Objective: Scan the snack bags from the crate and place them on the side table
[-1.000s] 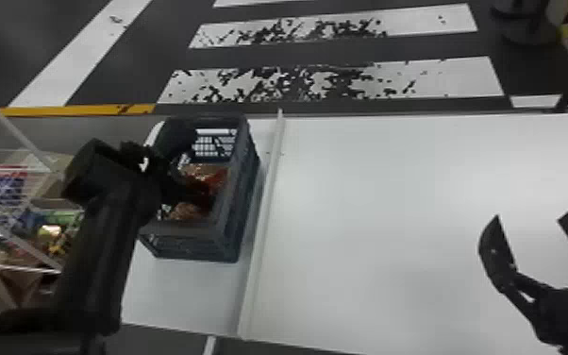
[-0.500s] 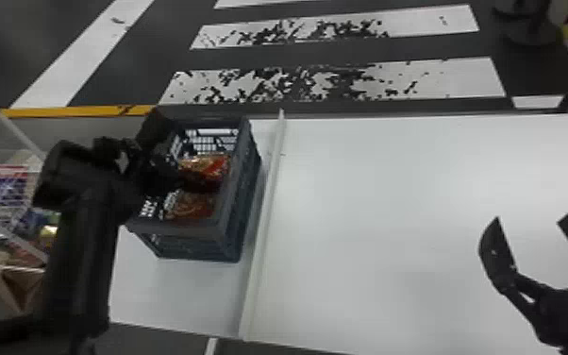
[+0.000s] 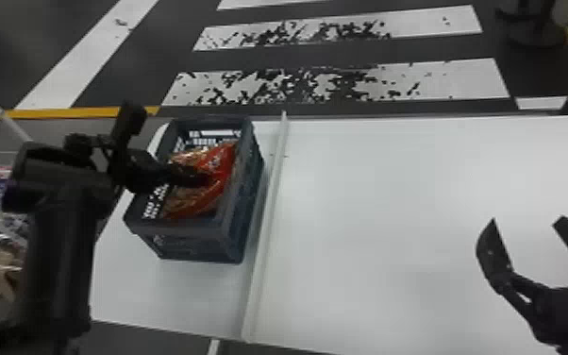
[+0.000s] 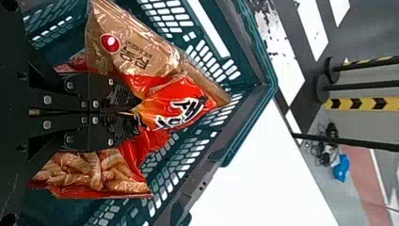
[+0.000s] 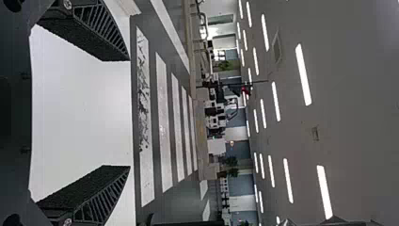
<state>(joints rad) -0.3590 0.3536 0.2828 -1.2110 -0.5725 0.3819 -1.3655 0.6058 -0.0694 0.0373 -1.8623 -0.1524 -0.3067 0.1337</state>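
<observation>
A crinkled plastic snack bag in red and tan (image 3: 220, 158) sits within the walls of the dark blue-green lattice-sided plastic crate (image 3: 184, 245), which stands just off the head view's centre toward nine o'clock. From the crate's nine o'clock side the black left gripper (image 3: 204, 179) reaches over the rim to the bag. In the left wrist view, the flat fingers of the left gripper (image 4: 139, 109) meet with a pinch of the bag's red part between them, and the printed film spreads out on both sides. At the crate's three o'clock runs a long, narrow, raised white strip (image 3: 266, 212), and past it spreads the smooth white tabletop (image 3: 415, 212). Well apart from the crate, a little below three o'clock, the black right gripper (image 3: 527, 219) hangs above the tabletop with its two fingers wide apart and nothing between them. At twelve o'clock, beyond the far edge, lies dark floor with worn white painted stripes (image 3: 344, 85). Toward nine o'clock, past the left arm, is a white wire rack (image 3: 8, 126).
</observation>
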